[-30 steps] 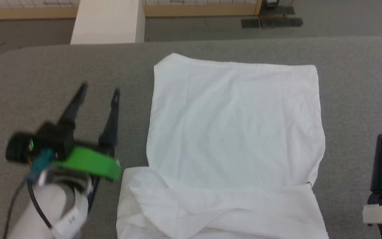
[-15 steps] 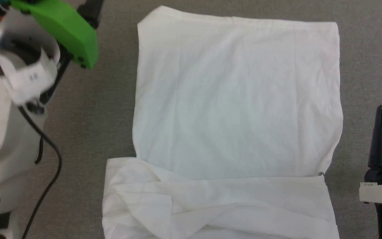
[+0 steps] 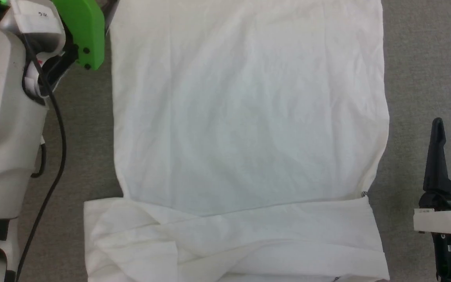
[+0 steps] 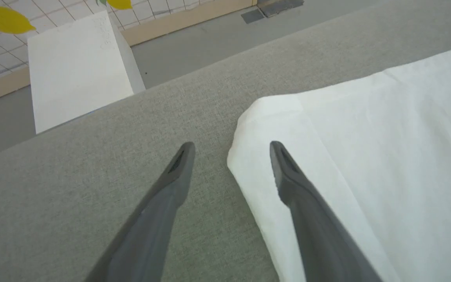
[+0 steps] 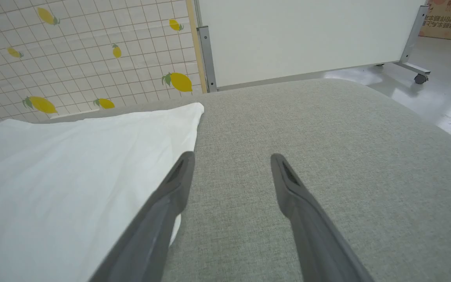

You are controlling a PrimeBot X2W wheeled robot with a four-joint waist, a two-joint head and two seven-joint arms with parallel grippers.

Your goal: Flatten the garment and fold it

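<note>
Garment (image 3: 249, 117) on table (image 3: 425, 58), left jaws astride left edge, right jaws beside it

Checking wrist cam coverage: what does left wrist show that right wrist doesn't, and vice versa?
Left wrist: white box beyond the grey table, open left gripper straddling the garment edge near its corner. Right wrist: wheeled white panel, cardboard box, open right gripper beside the garment. Both: garment, table, lemon-tile wall.

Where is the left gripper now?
Left wrist view: left gripper hangs open at the far left corner of the white thin-fabric shirt, over the grey table.
</note>
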